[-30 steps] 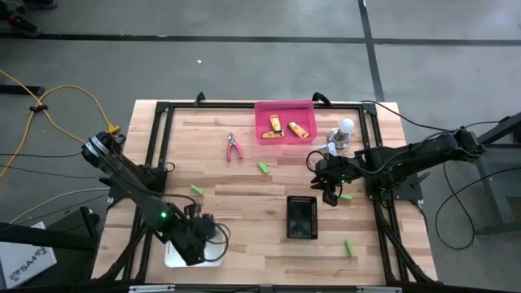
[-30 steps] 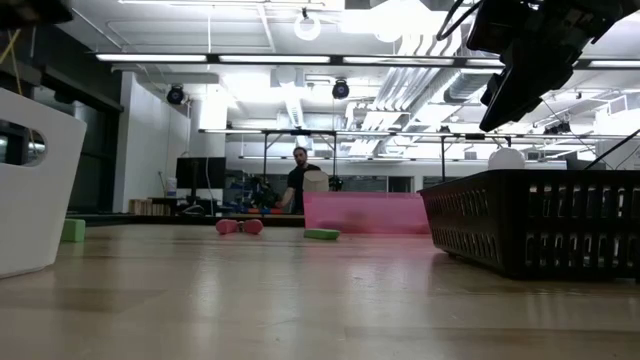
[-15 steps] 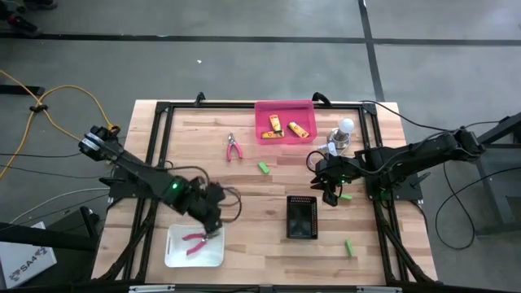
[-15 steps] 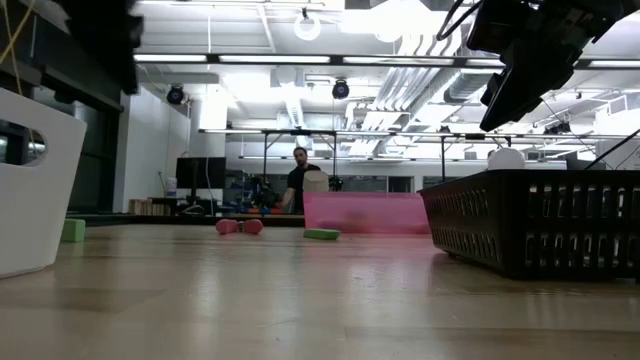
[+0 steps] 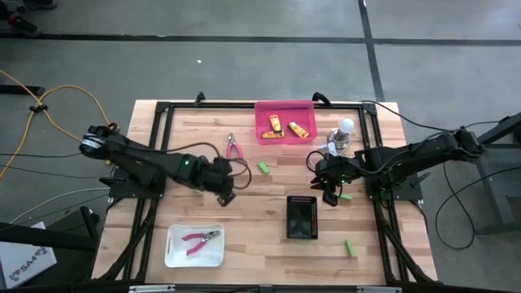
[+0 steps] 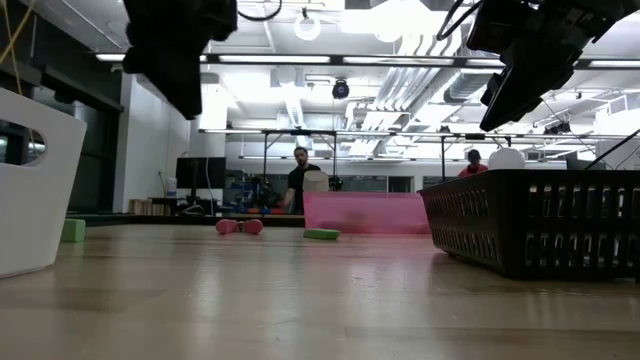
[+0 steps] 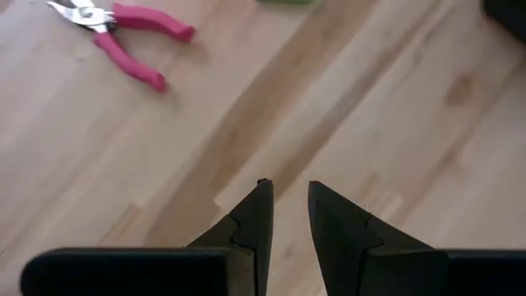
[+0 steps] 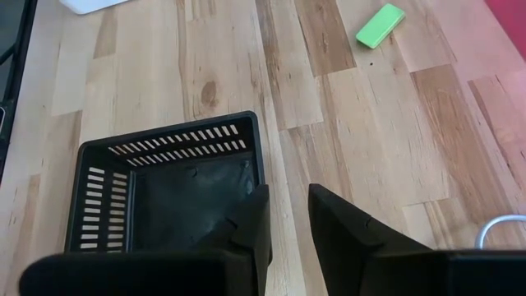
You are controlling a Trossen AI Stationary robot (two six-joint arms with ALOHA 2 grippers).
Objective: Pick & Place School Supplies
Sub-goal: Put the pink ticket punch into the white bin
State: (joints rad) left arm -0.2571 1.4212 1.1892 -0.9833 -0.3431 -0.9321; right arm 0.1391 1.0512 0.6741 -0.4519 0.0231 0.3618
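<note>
High view is showing the left hand (image 5: 226,195) hanging nearly closed and empty over the bench (image 5: 244,220); one pink pliers (image 5: 199,240) is lying in the white tray (image 5: 172,257), another pliers (image 5: 234,147) and green blocks (image 5: 264,168) are waiting. The right hand (image 5: 329,195), part-open and empty, is hovering by the black basket (image 5: 301,217).

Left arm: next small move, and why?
Probably swing the left hand to above the loose pliers and open wider. It holds nothing, its fingers stand only narrowly apart, and these pliers lie bare on the table close by. The other pair already lies in the white tray.
</note>
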